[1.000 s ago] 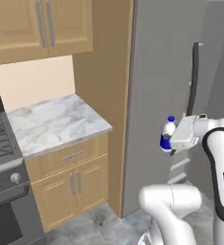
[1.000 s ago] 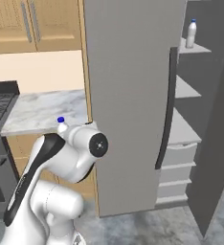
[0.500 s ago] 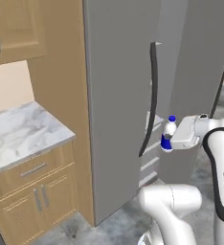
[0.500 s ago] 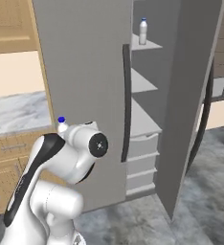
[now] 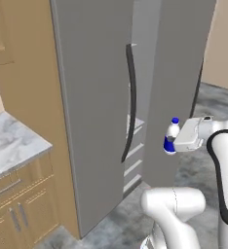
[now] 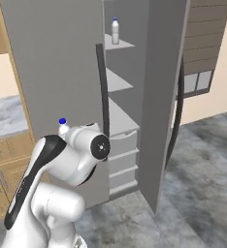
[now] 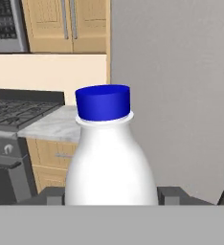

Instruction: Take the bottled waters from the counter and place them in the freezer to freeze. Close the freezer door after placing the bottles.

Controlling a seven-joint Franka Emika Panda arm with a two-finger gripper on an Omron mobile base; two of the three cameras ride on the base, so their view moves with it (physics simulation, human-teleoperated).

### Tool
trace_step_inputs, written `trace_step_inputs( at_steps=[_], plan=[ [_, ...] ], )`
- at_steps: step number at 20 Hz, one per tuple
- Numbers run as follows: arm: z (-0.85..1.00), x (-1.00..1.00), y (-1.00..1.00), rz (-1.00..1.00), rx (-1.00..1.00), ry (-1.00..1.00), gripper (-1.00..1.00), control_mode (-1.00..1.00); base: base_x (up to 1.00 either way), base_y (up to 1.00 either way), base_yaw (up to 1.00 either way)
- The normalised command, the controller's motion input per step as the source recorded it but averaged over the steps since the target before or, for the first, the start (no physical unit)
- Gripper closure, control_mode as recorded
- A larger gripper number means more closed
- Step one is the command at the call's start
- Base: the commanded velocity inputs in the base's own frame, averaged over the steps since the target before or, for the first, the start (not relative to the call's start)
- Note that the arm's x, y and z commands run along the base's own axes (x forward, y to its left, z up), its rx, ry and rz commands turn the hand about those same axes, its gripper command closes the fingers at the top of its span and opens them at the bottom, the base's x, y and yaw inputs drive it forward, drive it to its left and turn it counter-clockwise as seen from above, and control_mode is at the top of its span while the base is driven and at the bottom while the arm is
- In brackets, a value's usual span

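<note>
Labelled bottle [image 5: 171, 138] within clamped end effector [image 5: 177, 141]

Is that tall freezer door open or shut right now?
Open. The freezer door stands swung out, and white shelves show inside, with one bottle already on the top shelf.

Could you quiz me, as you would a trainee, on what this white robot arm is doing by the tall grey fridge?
1. True or false: the gripper is shut on a small blue-capped plastic bottle.
2. Where does the second plain blue-capped bottle stand? A: marbled stone counter. B: top white freezer shelf. C: floor.
3. Fill in: the grey freezer door stands ____.

Key: 1 true; 2 B; 3 open.
</note>
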Motion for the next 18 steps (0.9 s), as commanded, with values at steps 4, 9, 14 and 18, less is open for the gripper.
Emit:
trace_step_inputs(
  at_steps=[4, 9, 14, 18],
  plan=[
    [0.00, 0.00, 0.00, 0.00, 0.00, 0.00, 1.00, 1.00, 0.30, -0.57, -0.26],
    [0.00, 0.00, 0.00, 0.00, 0.00, 0.00, 1.00, 1.00, 0.74, -0.44, -0.13],
    [0.00, 0.00, 0.00, 0.00, 0.00, 0.00, 1.00, 1.00, 0.79, -0.48, -0.01],
    [0.00, 0.00, 0.00, 0.00, 0.00, 0.00, 1.00, 1.00, 0.77, -0.61, 0.00]
  ],
)
